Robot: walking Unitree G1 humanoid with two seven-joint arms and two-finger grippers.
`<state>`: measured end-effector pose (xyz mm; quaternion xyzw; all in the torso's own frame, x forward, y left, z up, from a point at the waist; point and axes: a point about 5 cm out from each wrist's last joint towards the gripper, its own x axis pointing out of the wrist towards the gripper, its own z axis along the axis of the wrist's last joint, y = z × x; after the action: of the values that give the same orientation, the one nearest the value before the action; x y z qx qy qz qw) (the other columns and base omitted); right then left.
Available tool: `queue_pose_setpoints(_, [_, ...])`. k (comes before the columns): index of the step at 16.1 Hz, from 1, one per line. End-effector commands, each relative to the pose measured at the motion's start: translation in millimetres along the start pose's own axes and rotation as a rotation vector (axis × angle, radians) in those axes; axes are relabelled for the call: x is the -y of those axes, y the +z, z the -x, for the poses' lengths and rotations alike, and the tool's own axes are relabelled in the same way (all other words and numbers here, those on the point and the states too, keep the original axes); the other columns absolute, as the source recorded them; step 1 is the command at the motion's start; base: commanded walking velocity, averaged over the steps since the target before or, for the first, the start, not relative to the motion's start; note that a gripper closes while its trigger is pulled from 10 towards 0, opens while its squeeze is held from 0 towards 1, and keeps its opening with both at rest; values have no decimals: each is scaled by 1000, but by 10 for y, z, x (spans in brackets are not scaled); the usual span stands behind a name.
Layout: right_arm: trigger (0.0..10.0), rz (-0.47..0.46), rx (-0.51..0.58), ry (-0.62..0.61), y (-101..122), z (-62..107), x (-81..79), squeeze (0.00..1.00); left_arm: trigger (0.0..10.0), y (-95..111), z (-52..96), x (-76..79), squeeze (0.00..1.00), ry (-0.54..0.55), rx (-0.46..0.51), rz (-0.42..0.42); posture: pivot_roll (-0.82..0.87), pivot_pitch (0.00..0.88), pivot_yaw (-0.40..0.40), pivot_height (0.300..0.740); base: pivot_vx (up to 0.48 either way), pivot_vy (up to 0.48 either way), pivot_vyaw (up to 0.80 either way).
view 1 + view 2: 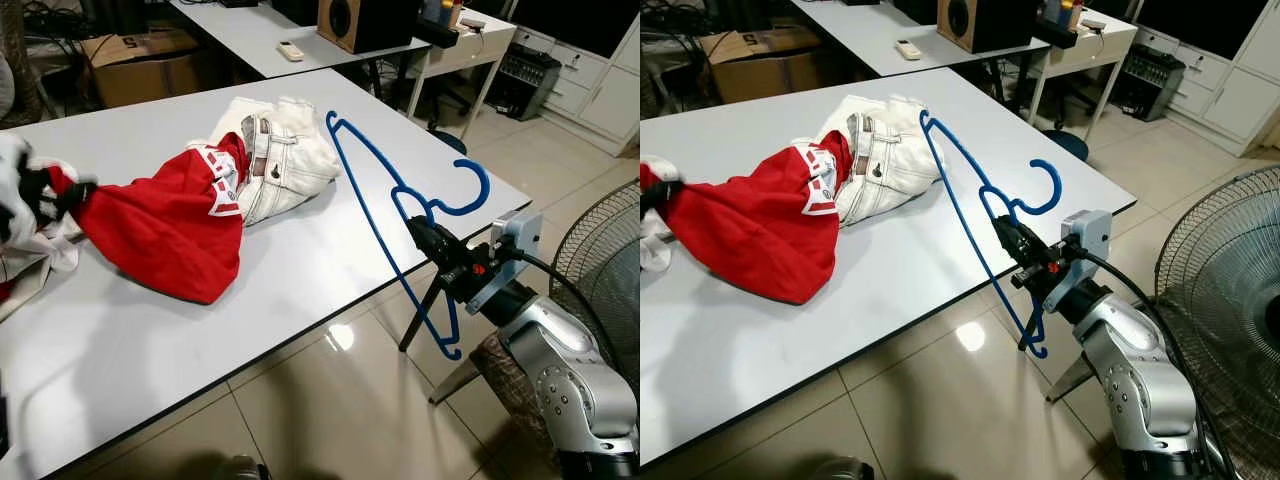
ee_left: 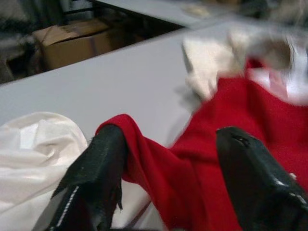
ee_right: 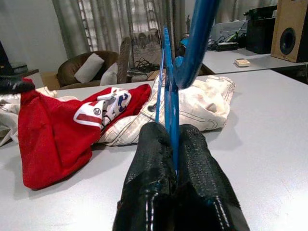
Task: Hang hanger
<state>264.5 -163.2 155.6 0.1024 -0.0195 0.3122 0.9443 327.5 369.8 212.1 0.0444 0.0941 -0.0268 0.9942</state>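
My right gripper (image 1: 425, 232) is shut on a blue plastic hanger (image 1: 487, 185), holding it at the neck just below the hook, off the white table's (image 1: 150, 330) right edge. The hanger stands tilted, one end over the table and the other toward the floor. In the right wrist view the two fingers (image 3: 192, 173) press together on the blue bar (image 3: 169, 96). At the table's far left my left gripper (image 1: 50, 192) is open, with a corner of a red garment (image 1: 170, 225) lying between its fingers (image 2: 101, 168). White jeans (image 1: 280, 160) lie crumpled beside the red garment.
A white cloth (image 1: 30, 260) lies under the left gripper. A standing fan (image 1: 600, 240) is close on the right. A black table leg shows beneath the table's edge. Behind are another desk with a speaker (image 1: 355, 20) and a cardboard box (image 1: 140, 60).
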Motion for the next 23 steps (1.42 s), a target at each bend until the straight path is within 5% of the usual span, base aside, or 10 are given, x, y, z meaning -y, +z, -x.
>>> queue_pose_setpoints(1, [10000, -1, 0, 5, 34, 15, 5, 0, 10000, -16, 19, -64, 1000, 55, -19, 87, -20, 0, -44, 740, 0, 0, 0])
queue_pose_setpoints(3, [10000, -2, -6, 5, 23, 20, -5, 0, 10000, -129, 87, -121, 1000, 66, -142, -15, -23, 0, -44, 740, 0, 0, 0])
queue_pose_setpoints(4, [10000, -1, -10, 7, 16, 24, -11, 0, 10000, -324, 211, -168, 1000, 9, -349, -276, -19, 0, -48, 740, 0, 0, 0])
queue_pose_setpoints(10, [10000, 2, -14, 37, 37, 6, -16, 0, 10000, -467, 596, -132, 1000, -351, -562, -427, -17, 0, -50, 740, 0, 0, 0])
queue_pose_setpoints(13, [10000, -5, 7, 39, 57, -5, -40, 0, 10000, -187, 539, 387, 1000, -669, -272, -302, -24, 0, -49, 740, 0, 0, 0])
queue_pose_setpoints(16, [10000, 1, 16, 42, 85, -43, -23, 0, 10000, -175, 405, 1038, 1000, -849, -171, -377, -27, 0, -48, 740, 0, 0, 0])
queue_pose_setpoints(17, [10000, -1, 18, 43, 87, -49, -26, 0, 10000, -210, 379, 1148, 945, -873, -168, -419, -24, 0, -49, 740, 0, 0, 0])
queue_pose_setpoints(18, [10000, -2, 19, 44, 85, -52, -28, 0, 10000, -239, 348, 1232, 67, -883, -163, -462, -22, 0, -48, 740, 0, 0, 0])
queue_pose_setpoints(21, [10000, -10, 15, 49, 30, -63, -106, 0, 9725, -368, 205, 1579, 0, -873, -107, -592, -41, 0, -31, 740, 0, 0, 0])
queue_pose_setpoints(23, [10000, -9, 4, 39, -2, -50, -121, 0, 1333, -546, 150, 1649, 0, -861, -155, -646, -43, 0, -29, 740, 0, 0, 0])
